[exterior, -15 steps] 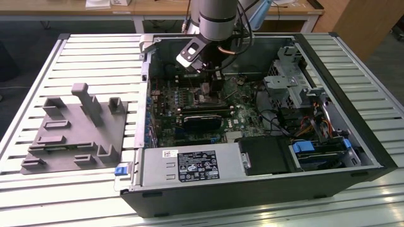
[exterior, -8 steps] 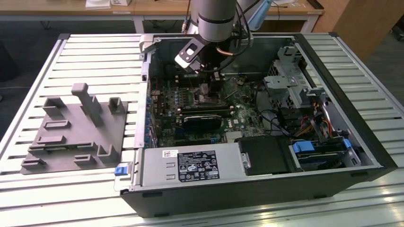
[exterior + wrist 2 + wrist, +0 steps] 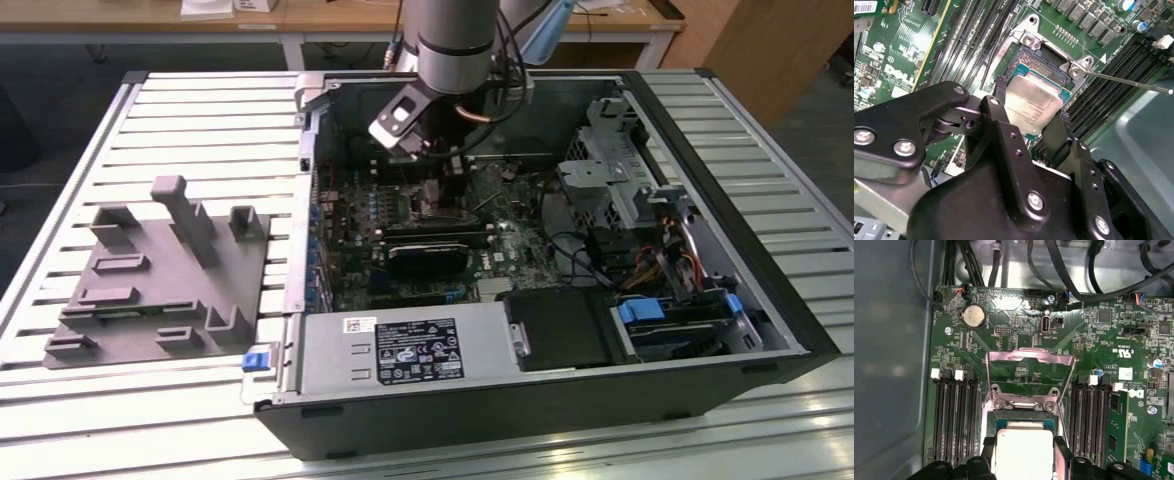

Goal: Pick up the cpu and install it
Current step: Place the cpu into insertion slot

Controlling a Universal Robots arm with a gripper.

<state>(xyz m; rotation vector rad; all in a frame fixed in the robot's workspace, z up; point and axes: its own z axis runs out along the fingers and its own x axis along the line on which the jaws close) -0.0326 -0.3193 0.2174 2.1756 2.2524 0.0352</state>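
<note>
The cpu (image 3: pixel 1035 106), a flat square chip with a shiny silver top, sits between my gripper's (image 3: pixel 1026 119) two black fingers, which are shut on its opposite edges. It is low over the open motherboard socket (image 3: pixel 1040 59), whose dark pin field shows beyond the chip; whether the chip touches the socket I cannot tell. In the first wrist view the cpu (image 3: pixel 1024 452) is again clamped in the gripper (image 3: pixel 1024 456), just short of the raised metal load plate (image 3: pixel 1029 371). In the exterior view the arm reaches down into the computer case, gripper (image 3: pixel 447 172) over the board.
The socket's thin lever (image 3: pixel 1129 82) sticks out sideways. Memory slots (image 3: pixel 954 415) flank the socket, with cables (image 3: pixel 1064 270) along the board's edge. The case walls (image 3: pixel 304 200), drive cage (image 3: pixel 607 170) and power supply (image 3: pixel 400 350) hem the board in. A grey fixture block (image 3: pixel 160 270) lies outside the case.
</note>
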